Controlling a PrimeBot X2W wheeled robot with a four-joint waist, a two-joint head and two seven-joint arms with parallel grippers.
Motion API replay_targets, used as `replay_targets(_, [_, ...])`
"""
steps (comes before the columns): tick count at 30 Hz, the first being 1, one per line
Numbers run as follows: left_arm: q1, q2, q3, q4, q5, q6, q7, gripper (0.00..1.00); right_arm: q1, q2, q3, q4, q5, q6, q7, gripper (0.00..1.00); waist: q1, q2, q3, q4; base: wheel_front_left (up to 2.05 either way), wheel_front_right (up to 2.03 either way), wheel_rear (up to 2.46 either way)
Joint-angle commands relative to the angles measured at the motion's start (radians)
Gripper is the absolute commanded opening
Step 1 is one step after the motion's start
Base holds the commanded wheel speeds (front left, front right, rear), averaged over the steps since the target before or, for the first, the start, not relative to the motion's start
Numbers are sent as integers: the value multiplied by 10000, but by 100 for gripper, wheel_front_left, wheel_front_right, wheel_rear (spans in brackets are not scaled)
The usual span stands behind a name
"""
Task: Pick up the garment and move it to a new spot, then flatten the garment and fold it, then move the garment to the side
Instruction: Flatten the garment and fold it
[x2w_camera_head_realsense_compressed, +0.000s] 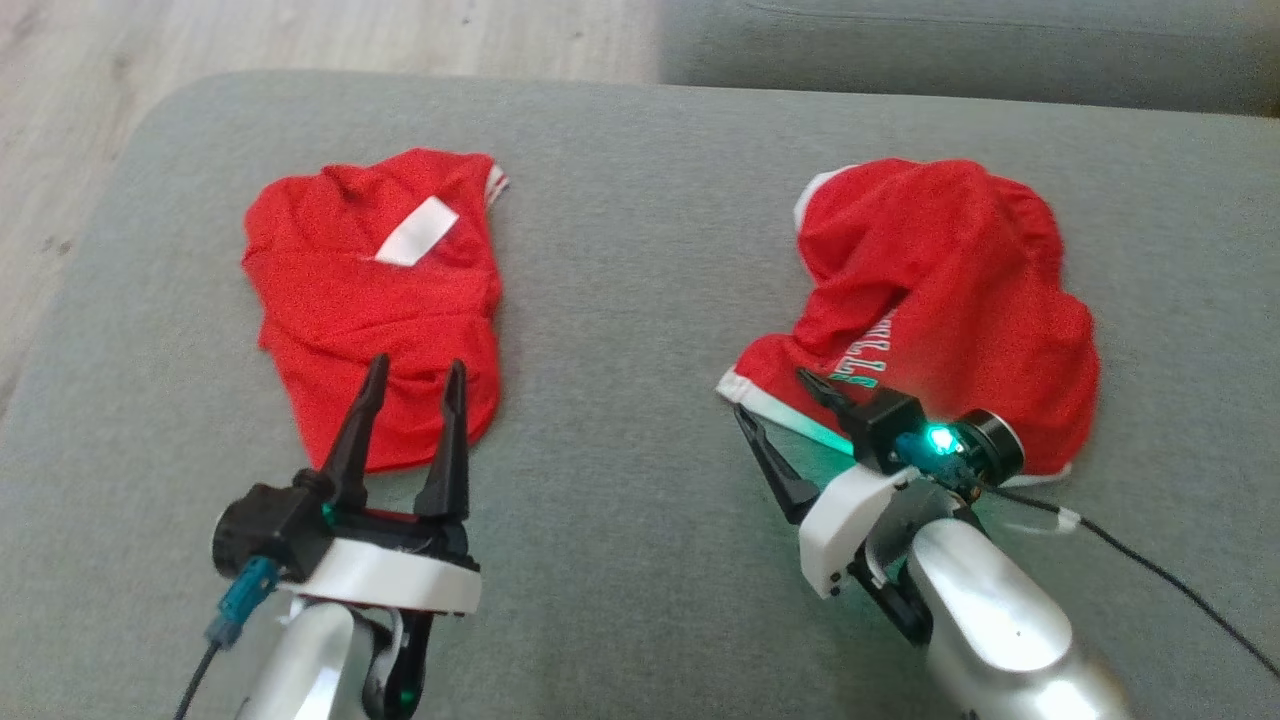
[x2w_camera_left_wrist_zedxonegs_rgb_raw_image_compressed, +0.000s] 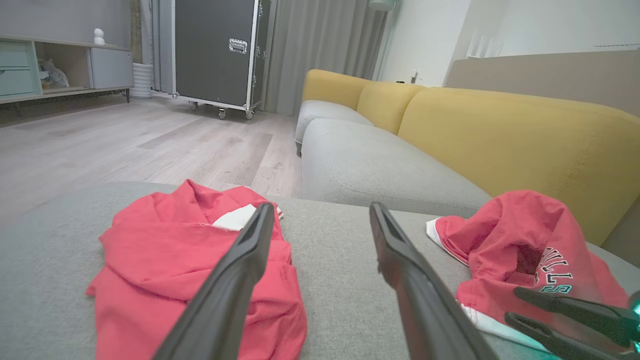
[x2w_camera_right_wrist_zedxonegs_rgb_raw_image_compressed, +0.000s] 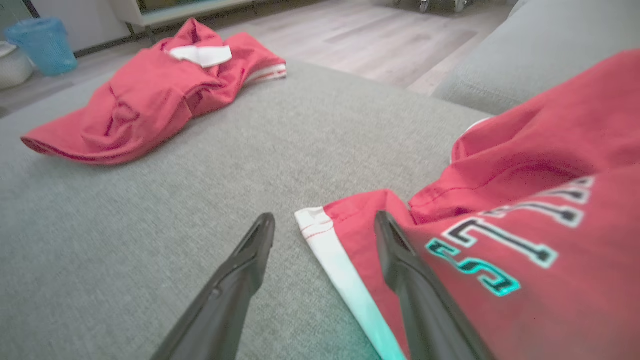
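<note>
Two crumpled red garments lie on the grey cushion (x2w_camera_head_realsense_compressed: 620, 250). One with a white label (x2w_camera_head_realsense_compressed: 370, 290) (x2w_camera_left_wrist_zedxonegs_rgb_raw_image_compressed: 165, 250) (x2w_camera_right_wrist_zedxonegs_rgb_raw_image_compressed: 150, 95) is at the left. The other, with lettering and a white hem (x2w_camera_head_realsense_compressed: 950, 290) (x2w_camera_left_wrist_zedxonegs_rgb_raw_image_compressed: 520, 235) (x2w_camera_right_wrist_zedxonegs_rgb_raw_image_compressed: 525, 200), is at the right. My left gripper (x2w_camera_head_realsense_compressed: 417, 365) (x2w_camera_left_wrist_zedxonegs_rgb_raw_image_compressed: 321, 206) hovers open over the left garment's near edge, with nothing between its fingers. Low at the right garment's near left corner, my right gripper (x2w_camera_head_realsense_compressed: 772, 392) (x2w_camera_right_wrist_zedxonegs_rgb_raw_image_compressed: 324, 217) (x2w_camera_left_wrist_zedxonegs_rgb_raw_image_compressed: 512, 305) is open; one finger is over the red cloth and the other over bare cushion, with the white hem corner between them.
A grey sofa (x2w_camera_left_wrist_zedxonegs_rgb_raw_image_compressed: 370, 165) with yellow back cushions (x2w_camera_left_wrist_zedxonegs_rgb_raw_image_compressed: 500, 130) stands beyond the cushion's far edge. Wooden floor (x2w_camera_head_realsense_compressed: 300, 40) lies past the left and far edges. A black wheeled case (x2w_camera_left_wrist_zedxonegs_rgb_raw_image_compressed: 215, 50) and a blue bin (x2w_camera_right_wrist_zedxonegs_rgb_raw_image_compressed: 45, 45) stand further off. A black cable (x2w_camera_head_realsense_compressed: 1180, 590) trails from the right wrist.
</note>
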Motion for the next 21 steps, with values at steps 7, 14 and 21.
replay_targets(7, [-495, -132, 255, -128, 269, -132, -64, 100, -1379, 36, 365, 1833, -47, -7, 683, 100, -1, -1, 249, 838, 0, 0, 0])
replay_targets(14, [-428, -292, 453, -277, 395, -165, -64, 100, -1916, 36, 430, 3244, 149, -7, 1362, 100, -1, -1, 329, 1179, 0, 0, 0])
replay_targets(21, [-262, -354, 599, -218, 462, -180, -64, 100, -1899, 36, 936, 3295, 1031, -7, 1237, 0, -1, -1, 90, 1055, 0, 0, 0])
